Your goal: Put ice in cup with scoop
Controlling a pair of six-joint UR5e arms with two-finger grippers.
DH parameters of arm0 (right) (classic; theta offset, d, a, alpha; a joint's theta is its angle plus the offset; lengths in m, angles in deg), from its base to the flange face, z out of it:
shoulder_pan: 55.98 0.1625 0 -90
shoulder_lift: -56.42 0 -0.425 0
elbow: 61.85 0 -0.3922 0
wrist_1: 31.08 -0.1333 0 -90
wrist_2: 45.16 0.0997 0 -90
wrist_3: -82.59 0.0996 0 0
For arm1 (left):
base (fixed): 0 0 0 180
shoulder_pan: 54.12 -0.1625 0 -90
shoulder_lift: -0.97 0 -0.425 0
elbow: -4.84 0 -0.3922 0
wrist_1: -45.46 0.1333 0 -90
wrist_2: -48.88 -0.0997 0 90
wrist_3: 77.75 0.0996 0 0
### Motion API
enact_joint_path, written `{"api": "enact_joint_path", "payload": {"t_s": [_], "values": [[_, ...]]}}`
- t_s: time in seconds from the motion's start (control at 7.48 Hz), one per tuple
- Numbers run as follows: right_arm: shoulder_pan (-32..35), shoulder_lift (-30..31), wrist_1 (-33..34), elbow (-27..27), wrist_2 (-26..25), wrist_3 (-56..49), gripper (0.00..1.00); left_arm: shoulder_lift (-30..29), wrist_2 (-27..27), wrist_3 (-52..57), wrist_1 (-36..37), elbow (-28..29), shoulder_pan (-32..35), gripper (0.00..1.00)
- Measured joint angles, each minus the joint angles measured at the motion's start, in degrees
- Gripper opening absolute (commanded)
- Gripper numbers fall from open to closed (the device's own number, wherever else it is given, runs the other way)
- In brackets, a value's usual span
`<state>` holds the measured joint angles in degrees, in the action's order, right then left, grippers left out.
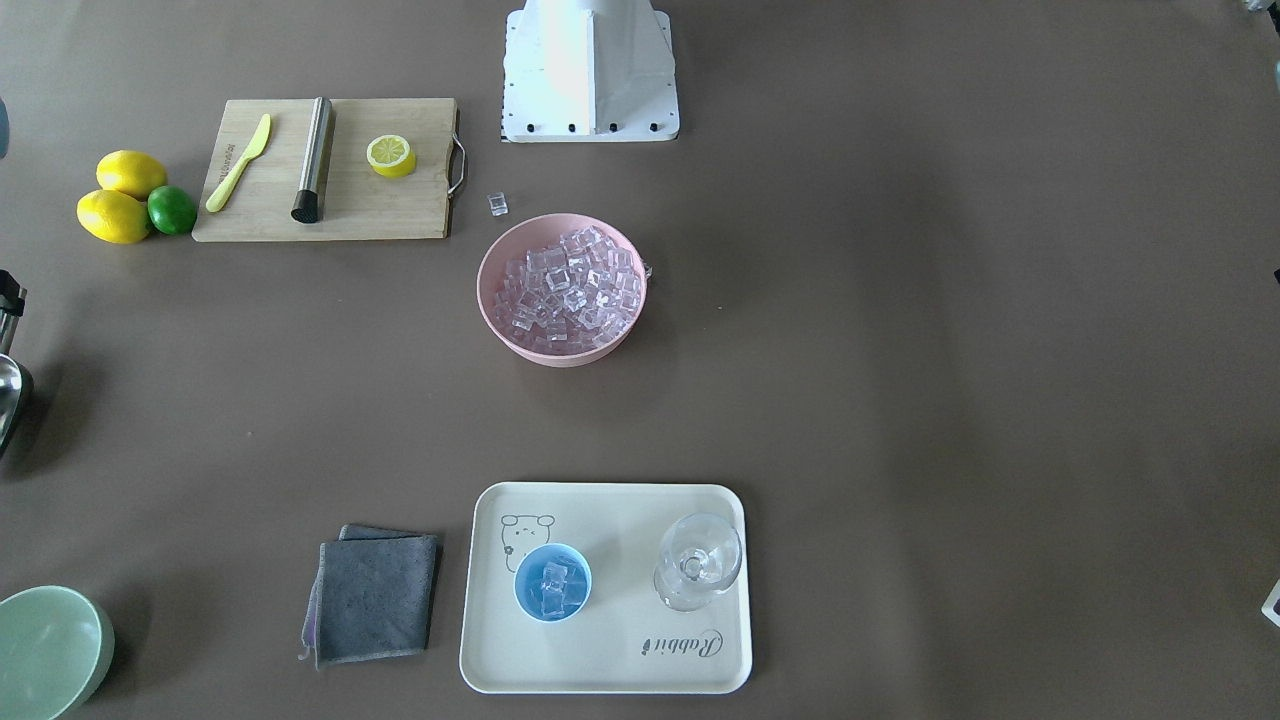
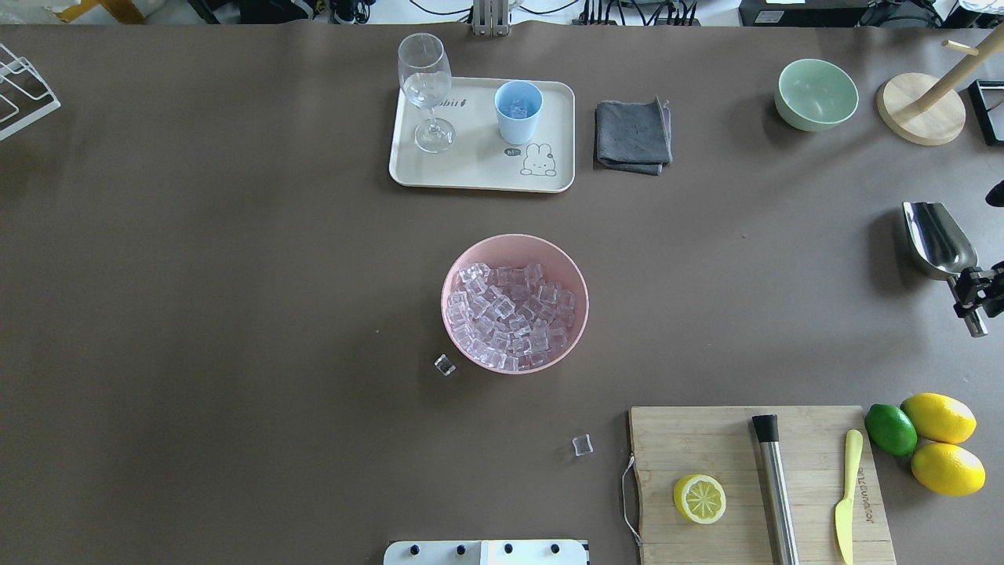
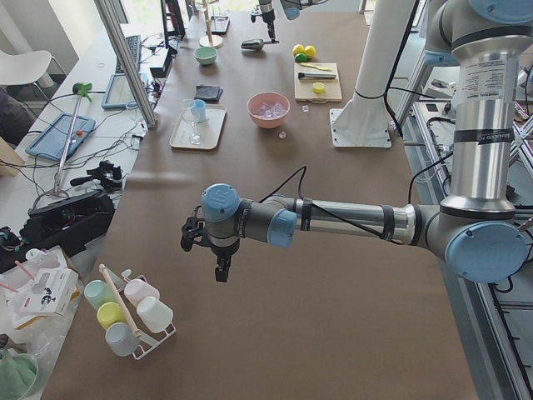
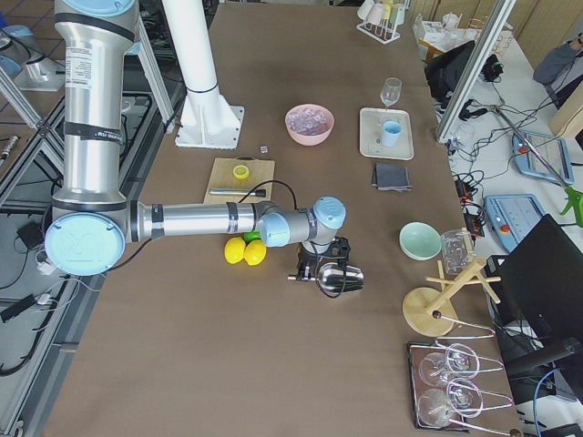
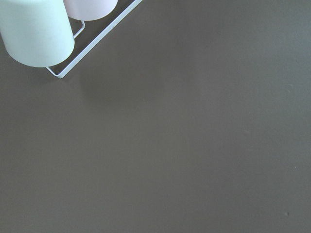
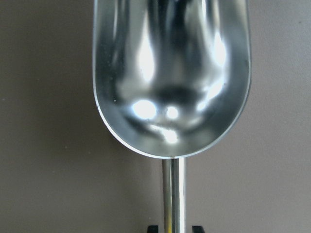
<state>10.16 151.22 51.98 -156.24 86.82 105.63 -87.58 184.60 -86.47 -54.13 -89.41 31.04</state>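
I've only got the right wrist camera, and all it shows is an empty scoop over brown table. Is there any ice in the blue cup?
Observer: Yes, a few cubes of ice sit in the cup, which stands on the tray beside a wine glass.
Operator: Where's the rest?
Observer: Heaped in the pink bowl in the middle of the table. One loose cube lies beside it, and another lies nearer the robot.
Operator: And the left arm?
Observer: The left gripper hangs over bare table by a rack of cups, far from the pink bowl.
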Motion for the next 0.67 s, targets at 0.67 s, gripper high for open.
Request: {"api": "enact_joint_path", "payload": {"t_s": [0.67], "values": [[5.94, 2.32, 0.87, -4.58, 2.56, -7.22, 0.99, 2.43, -0.28, 0.4, 6.86, -5.41, 5.4, 0.99]]}}
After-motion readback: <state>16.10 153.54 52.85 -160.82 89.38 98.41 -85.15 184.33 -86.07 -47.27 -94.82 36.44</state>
